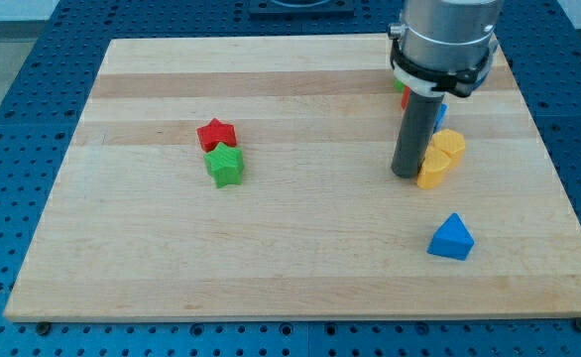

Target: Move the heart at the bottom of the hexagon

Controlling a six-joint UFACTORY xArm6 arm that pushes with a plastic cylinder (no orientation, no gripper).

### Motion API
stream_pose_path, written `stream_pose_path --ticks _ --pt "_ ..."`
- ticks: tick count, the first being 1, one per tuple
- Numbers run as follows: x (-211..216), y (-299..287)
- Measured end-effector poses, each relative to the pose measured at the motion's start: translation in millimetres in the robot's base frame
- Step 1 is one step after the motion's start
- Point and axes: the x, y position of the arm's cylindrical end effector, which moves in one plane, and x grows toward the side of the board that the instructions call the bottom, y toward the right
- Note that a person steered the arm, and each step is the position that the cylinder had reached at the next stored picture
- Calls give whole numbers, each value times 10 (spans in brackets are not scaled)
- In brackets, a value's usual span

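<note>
Resting on the wooden board (300, 268), my tip (406, 176) touches the left side of two yellow blocks (439, 159), the nearer a heart and the one behind it a hexagon. The rod carries no jaws and holds nothing. Partly hidden behind the rod are a blue block (439, 114) and a red-and-green sliver (402, 91) near the far edge. A blue triangle (451, 238) sits near-right; a red star (216, 133) touches a green star (225, 167) at left. Wide bare board lies between the groups.
</note>
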Motion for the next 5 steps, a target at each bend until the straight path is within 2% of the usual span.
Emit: stream_pose_path --ticks 5 --pt "23 16"
